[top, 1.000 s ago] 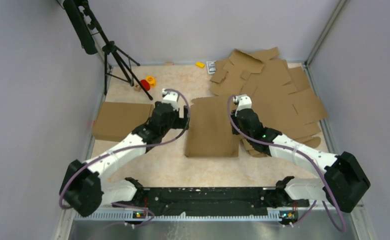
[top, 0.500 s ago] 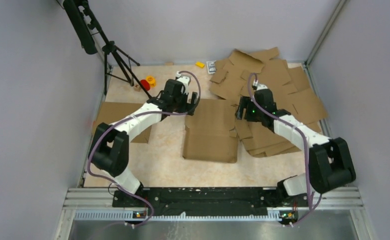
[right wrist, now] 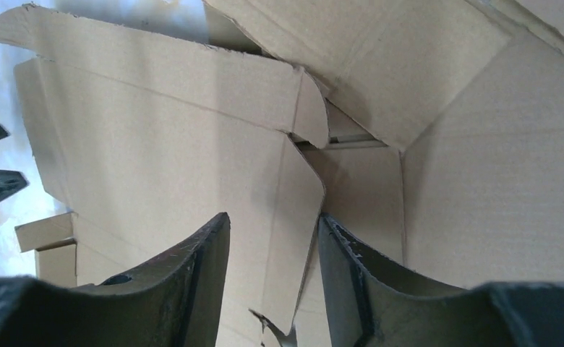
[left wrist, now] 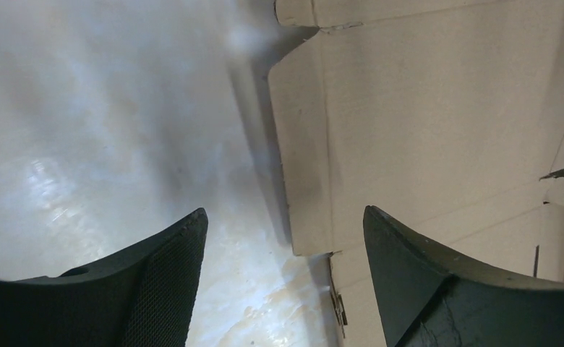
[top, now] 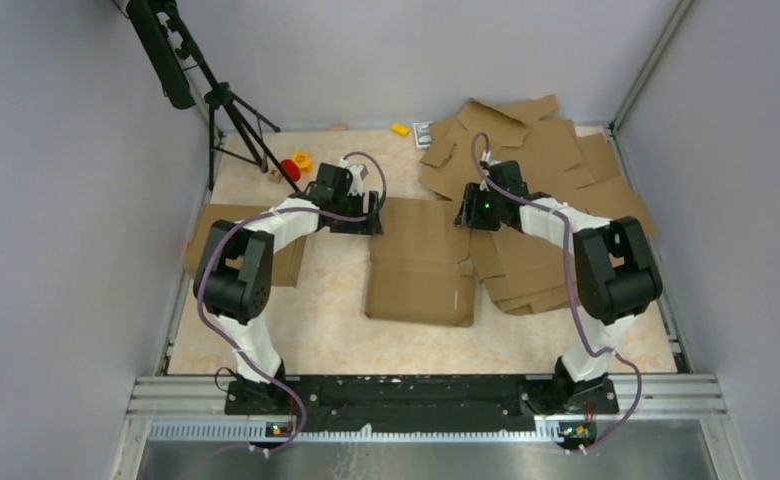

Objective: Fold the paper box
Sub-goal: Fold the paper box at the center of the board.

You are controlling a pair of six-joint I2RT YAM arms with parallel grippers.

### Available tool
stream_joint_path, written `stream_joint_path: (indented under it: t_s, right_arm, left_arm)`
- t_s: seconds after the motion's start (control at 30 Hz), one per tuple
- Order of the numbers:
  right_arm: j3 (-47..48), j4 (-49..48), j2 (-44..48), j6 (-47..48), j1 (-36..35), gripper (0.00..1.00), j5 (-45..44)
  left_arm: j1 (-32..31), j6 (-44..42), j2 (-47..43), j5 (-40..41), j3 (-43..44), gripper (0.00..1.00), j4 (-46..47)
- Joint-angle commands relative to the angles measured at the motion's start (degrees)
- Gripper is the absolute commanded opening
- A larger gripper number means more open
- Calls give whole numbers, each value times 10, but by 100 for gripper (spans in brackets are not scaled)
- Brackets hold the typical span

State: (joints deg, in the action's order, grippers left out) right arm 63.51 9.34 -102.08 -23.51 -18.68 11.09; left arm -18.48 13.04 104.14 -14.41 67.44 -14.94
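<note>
The paper box (top: 421, 262) lies flat mid-table as a brown cardboard blank with flaps. My left gripper (top: 374, 213) hangs at its far left corner, my right gripper (top: 463, 213) at its far right corner. In the left wrist view, the left gripper (left wrist: 285, 217) is open, straddling the left edge of a box flap (left wrist: 424, 130) low over the table. Seen from the right wrist, the right gripper (right wrist: 273, 220) stands open with a narrower gap. The curved edge of a box flap (right wrist: 293, 202) rises between its fingers, close to the right finger (right wrist: 366, 275).
A heap of loose cardboard blanks (top: 556, 170) covers the back right, touching the box's right side. Another brown cardboard piece (top: 206, 245) lies at the left. A black tripod (top: 231, 110) stands back left, with small red (top: 291, 168) and yellow (top: 302, 158) items by its feet.
Both arms have come down near the box's far corners. The box has shifted slightly. The right jaws are closer together than half a second ago.
</note>
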Motion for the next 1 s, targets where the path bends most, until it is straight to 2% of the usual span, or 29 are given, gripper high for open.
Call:
stream_joint_path:
  t_s: [0.0,0.13,0.23,0.4,0.53,0.77,0.97]
  right_arm:
    - [30,-25,-32,3,1,44,28]
    - [30,-53,-47,9,1,25,73]
    - [24,-75,-47,10,1,0,95]
    - [-22,-128,7,32,1,0,99]
    - [-85,-186,96,63,1,0,103]
    - [-144,-239,195,120,-28,0,106]
    - [-184,-282,232,145,-51,0,96]
  left_arm:
    - [0,12,37,-63,6,77,39]
    - [1,13,61,-84,11,74,43]
    - [1,11,56,-91,5,73,53]
    - [2,1,2,-90,-41,73,98]
    - [4,-10,-60,-68,-83,76,131]
    - [4,-29,-174,16,-115,79,93]
    - [-10,-65,-258,-24,-92,86,89]
